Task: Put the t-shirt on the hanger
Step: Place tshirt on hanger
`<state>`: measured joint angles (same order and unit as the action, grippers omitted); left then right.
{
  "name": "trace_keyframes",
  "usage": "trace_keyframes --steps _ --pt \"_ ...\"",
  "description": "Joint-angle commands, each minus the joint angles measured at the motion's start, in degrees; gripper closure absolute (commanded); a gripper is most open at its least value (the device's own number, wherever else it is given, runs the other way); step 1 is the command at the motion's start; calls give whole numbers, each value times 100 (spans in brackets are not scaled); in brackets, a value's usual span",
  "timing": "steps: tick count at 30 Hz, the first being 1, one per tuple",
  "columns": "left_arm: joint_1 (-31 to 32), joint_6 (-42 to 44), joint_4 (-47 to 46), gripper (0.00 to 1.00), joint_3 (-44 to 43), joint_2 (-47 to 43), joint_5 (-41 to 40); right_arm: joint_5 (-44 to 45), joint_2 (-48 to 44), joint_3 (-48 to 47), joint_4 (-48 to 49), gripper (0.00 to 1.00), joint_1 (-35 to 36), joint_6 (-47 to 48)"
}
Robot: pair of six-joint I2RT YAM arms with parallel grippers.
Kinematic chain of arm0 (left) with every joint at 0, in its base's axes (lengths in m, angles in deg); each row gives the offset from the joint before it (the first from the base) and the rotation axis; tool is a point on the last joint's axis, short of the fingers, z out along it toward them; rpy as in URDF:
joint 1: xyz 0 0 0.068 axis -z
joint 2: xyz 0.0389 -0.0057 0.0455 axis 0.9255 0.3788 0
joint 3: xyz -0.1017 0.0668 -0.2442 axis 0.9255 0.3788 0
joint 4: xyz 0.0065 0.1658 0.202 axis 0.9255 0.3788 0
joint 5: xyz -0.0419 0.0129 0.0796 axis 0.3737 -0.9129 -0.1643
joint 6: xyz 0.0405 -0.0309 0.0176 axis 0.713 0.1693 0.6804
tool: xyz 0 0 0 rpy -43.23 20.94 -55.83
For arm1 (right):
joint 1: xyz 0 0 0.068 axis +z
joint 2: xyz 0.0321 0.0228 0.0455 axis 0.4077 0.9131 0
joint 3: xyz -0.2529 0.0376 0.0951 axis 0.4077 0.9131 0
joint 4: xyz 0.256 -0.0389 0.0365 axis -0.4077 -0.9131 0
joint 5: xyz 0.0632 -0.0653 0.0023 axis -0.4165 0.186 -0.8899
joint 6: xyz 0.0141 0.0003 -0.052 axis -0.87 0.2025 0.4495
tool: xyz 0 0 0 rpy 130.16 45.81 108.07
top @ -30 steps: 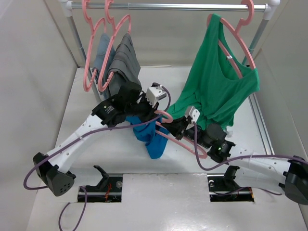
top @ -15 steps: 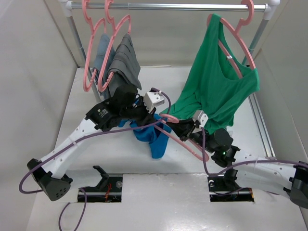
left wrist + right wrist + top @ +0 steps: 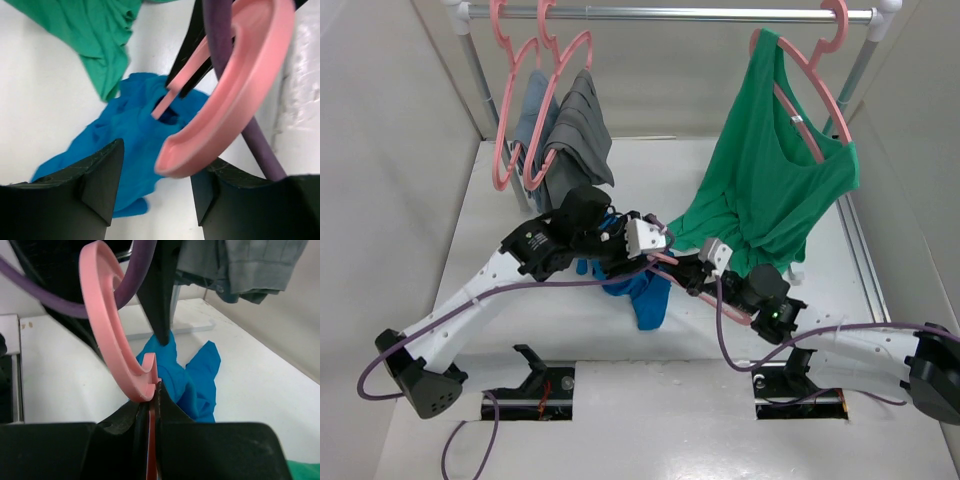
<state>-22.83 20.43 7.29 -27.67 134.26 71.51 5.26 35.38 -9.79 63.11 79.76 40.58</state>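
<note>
Near edge: both arm bases bolted here, bare white table [image 3: 570,325] btwn and just beyond them. Free room on L side of table and at far centre. Side walls [image 3: 380,150] close in L and R.

Mid-table is crowded. Bright blue t-shirt [image 3: 648,298] lies in a crumpled heap on the table, not on the hanger, one lobe trailing toward near edge. Soft folds; can't make out sleeves or collar. Pink hanger [image 3: 102,315] sits just over the heap, hook curving up. In left-wrist view a straight pink bar ends at a dark fold in the heap.

R arm comes from R base, forearm running L to mid-table. R gripper [image 3: 154,400] clenched on hanger at base of hook, pink strip pinched btwn fingers. L arm stretched diag. from near-L corner. L gripper [image 3: 157,175] fingers spread, grasping nothing, hook tip in the gap w/o clear contact. Purple cable [image 3: 222,30] crosses the hook.

Beyond: green top [image 3: 770,170], hem draping down just behind R gripper. Far: rail [image 3: 670,14] w/ grey garments [image 3: 578,125] at L.
</note>
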Motion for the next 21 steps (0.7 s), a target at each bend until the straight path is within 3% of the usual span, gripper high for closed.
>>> trace_keyframes --steps 1,3,4,7,8,12,16,19,21 --pt "54 1009 -248 49 210 -648 -94 232 11 137 181 100 -235 159" --pt "-51 1009 -757 49 778 -1236 -471 -30 11 137 181 100 -235 212" --pt "-52 1009 -1465 46 1043 -1482 -613 -128 11 137 181 100 -287 212" --pt "-52 1298 -2620 27 2221 -2458 -922 -436 64 137 181 100 -288 265" --pt "-52 1639 -3050 15 2450 -2616 -922 -497 64 85 181 100 -288 265" --pt "-105 2028 -2800 6 2698 -2444 -1045 -726 64 -82 -55 100 -288 371" --pt "-105 1696 -2492 5 2119 -1259 -1238 -910 169 -135 -161 100 -288 476" --pt "-227 1695 -2036 10 1636 -861 -976 -911 169 -197 -223 100 -288 476" --pt "-472 1947 -1798 10 1512 -807 -353 -850 169 -197 -223 100 -288 476"
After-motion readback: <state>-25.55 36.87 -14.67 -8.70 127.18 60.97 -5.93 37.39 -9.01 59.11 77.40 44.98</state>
